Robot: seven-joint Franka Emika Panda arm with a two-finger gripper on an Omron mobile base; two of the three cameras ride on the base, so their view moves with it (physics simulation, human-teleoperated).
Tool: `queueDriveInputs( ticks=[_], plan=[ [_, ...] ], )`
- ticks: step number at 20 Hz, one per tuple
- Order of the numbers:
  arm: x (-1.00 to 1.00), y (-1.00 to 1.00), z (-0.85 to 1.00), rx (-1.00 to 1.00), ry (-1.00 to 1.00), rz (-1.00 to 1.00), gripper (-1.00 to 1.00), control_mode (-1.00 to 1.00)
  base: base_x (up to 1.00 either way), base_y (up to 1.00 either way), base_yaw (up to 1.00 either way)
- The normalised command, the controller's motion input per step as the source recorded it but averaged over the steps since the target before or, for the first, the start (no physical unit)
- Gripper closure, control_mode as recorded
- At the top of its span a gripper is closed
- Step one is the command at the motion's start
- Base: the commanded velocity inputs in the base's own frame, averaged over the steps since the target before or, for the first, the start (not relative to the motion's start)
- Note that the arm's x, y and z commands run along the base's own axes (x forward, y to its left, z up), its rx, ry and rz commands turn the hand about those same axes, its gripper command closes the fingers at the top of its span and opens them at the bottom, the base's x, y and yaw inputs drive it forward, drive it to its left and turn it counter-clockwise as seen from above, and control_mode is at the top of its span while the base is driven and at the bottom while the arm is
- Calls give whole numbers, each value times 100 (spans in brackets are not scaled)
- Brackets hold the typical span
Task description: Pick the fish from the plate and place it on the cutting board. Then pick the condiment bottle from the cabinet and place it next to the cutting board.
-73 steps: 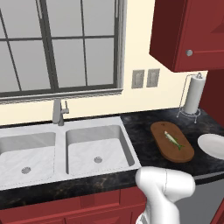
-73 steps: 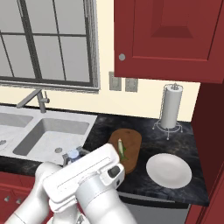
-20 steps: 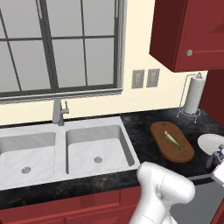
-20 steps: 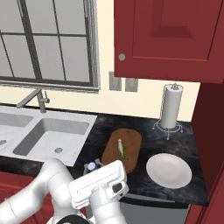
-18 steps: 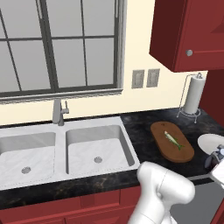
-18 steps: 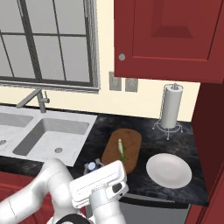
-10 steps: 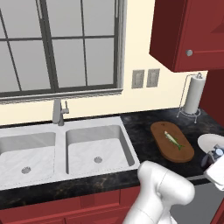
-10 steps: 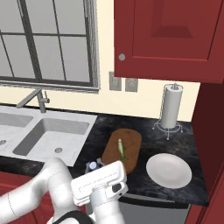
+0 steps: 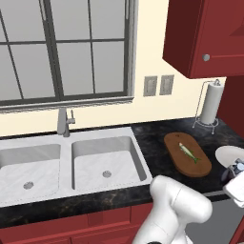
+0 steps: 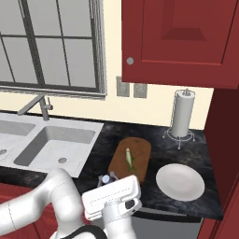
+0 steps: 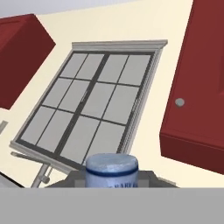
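Gripper [image 10: 106,179]: clamped on the condiment bottle [image 11: 112,170], high in front of the counter, well short of the cutting board [image 10: 131,159].
Step in hand: setting the bottle down beside the board; best lowered upright onto bare dark counter [image 10: 158,147], clear of board and plate [image 10: 180,181], released only once seated.
Bottle axis: round top upward in the hand camera's image, long axis across its view.
Fish [image 9: 188,152]: already on the board, lying lengthwise, greenish tail at the near end.

The arm folds high up in front of the counter, elbow raised, hand tilted upward. The gripper [image 11: 112,181] is clamped on the bottle [image 11: 112,170], labelled body between its fingers.
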Motion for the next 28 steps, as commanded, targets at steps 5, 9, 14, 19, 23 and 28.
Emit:
queueDriveInputs(
  ticks=[5,9,14,19,23,28],
  plan=[
    [9,-18,0,-2,0,0,100,-100,0,0,0],
    [17,-4,-1,-2,-2,0,100,-100,0,0,0],
    [12,-2,-6,-2,-4,0,100,-100,0,0,0],
    [8,-4,-9,-3,-4,0,100,-100,0,0,0],
    [8,-7,-13,-3,-5,0,100,-100,0,0,0],
    [12,-10,-13,-3,-6,0,100,-100,0,0,0]
  ],
)
